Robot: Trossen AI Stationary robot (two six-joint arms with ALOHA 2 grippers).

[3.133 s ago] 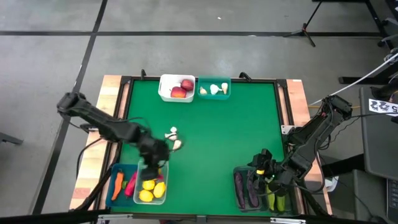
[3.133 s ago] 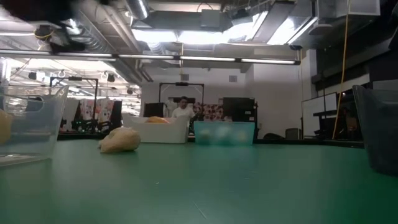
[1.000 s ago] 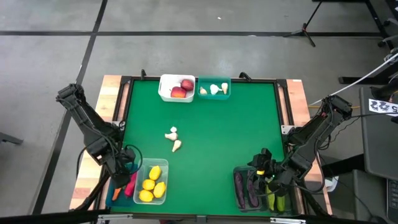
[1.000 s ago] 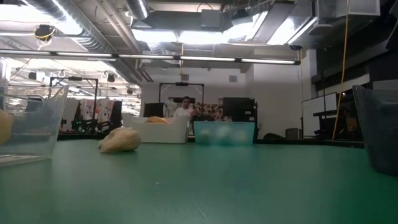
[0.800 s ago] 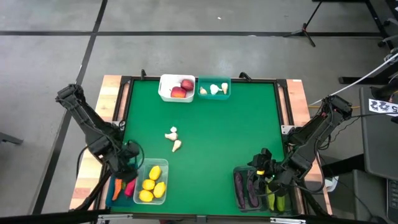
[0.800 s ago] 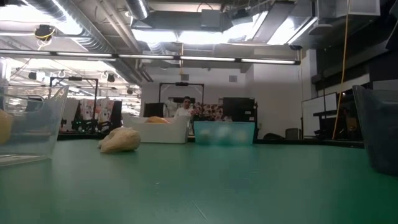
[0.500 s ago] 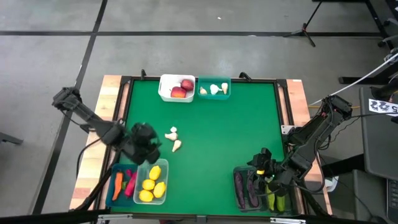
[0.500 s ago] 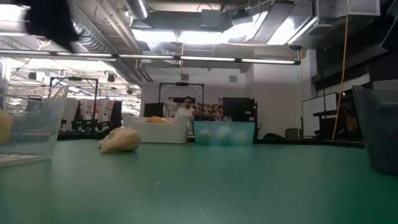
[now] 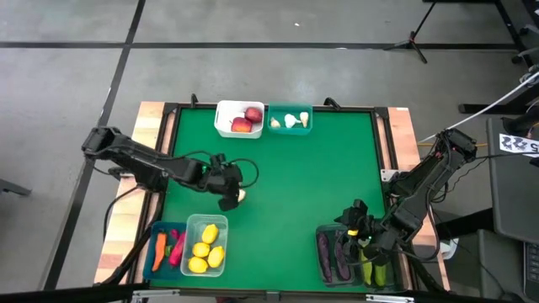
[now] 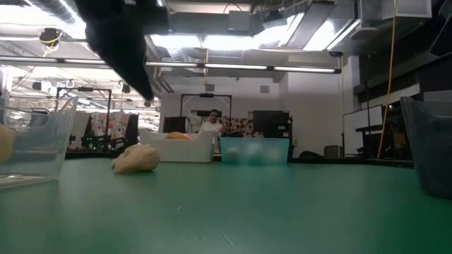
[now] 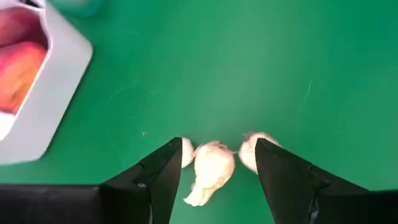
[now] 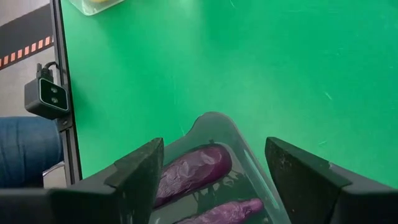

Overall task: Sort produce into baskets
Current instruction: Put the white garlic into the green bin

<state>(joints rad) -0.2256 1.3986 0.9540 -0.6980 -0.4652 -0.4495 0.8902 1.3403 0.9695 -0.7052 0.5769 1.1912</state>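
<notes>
Green table surface [image 9: 312,181] spreads bare ahead of the left gripper [image 11: 214,171] and off toward the right arm, with a dark raised rim closing the mat on all sides. Loose garlic [image 11: 210,168] is pale cream, lumpy, with a tapering tip; two more whitish pieces sit touching or just beside it, partly hidden by the fingers. It lies on the mat directly between the spread fingers [image 11: 161,177] of the left gripper, which grip nothing; in the low view the gripper hangs above the garlic, not touching it.

Beyond the gripper stands the white basket [image 9: 227,126] holding red apples [image 9: 253,114], with the teal basket [image 9: 290,130] of garlic just beside it. Behind the gripper, at the near edge, are the clear basket [image 9: 192,225] of yellow lemons [image 9: 202,250] and the blue basket [image 9: 154,229] with a carrot and red chillies.

The right gripper [image 12: 214,165] waits with fingers apart, holding nothing, over the dark basket [image 12: 214,124] containing purple eggplants [image 12: 193,168].
</notes>
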